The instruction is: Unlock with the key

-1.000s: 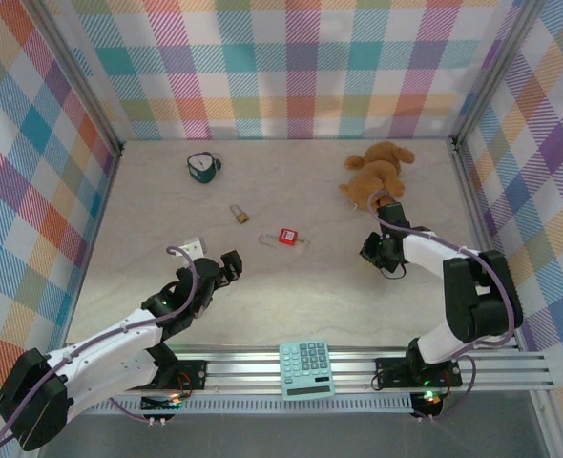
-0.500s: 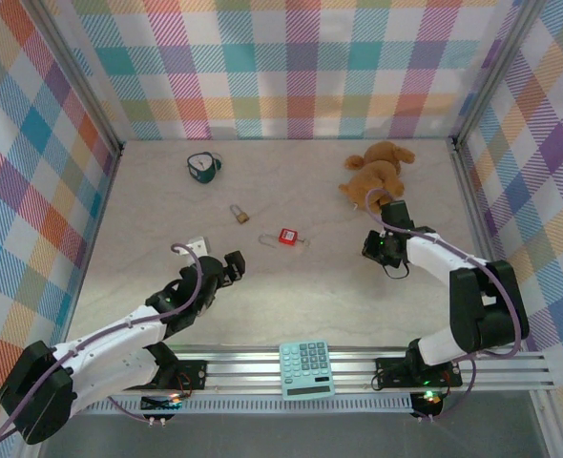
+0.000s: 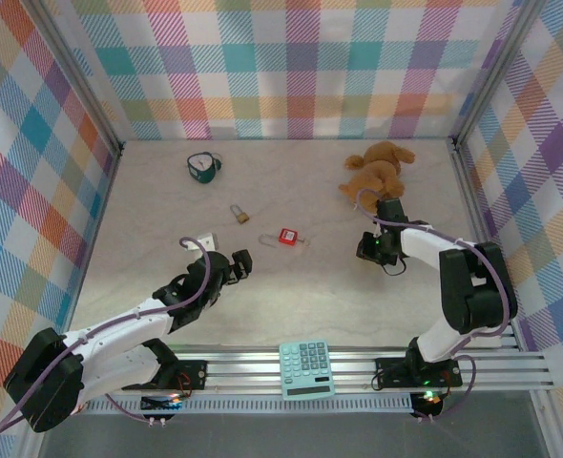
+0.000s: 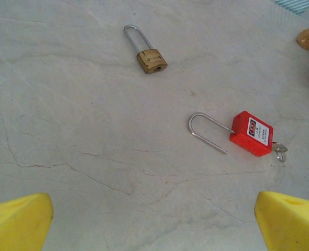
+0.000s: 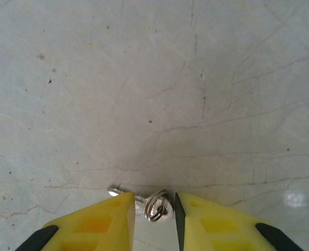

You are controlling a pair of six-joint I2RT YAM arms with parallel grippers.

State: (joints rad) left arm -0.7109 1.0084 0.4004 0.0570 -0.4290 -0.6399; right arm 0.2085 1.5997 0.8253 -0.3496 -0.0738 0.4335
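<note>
A small silvery key [image 5: 159, 206] with a split ring lies flat on the table between the yellow fingers of my right gripper [image 5: 154, 197]. The jaws stand slightly apart; the left finger covers part of the blade. This gripper [image 3: 369, 250] is low over the table, right of the red padlock [image 3: 287, 236]. The red padlock [image 4: 251, 133] has its shackle swung open and a small key [image 4: 280, 152] in its base. A brass padlock [image 4: 151, 59] lies farther back. My left gripper [image 4: 153, 209] is open wide and holds nothing, near of both padlocks [image 3: 239, 262].
A brown teddy bear [image 3: 379, 172] lies just behind the right gripper. A teal tape measure [image 3: 202, 167] sits at the back left, a small white block [image 3: 201, 243] beside the left arm, and a calculator [image 3: 305, 370] on the front rail. Plaid walls enclose the table.
The right gripper's jaws have parted slightly around the key and the wrist has turned a little. The left arm has reached a little farther toward the padlocks.
</note>
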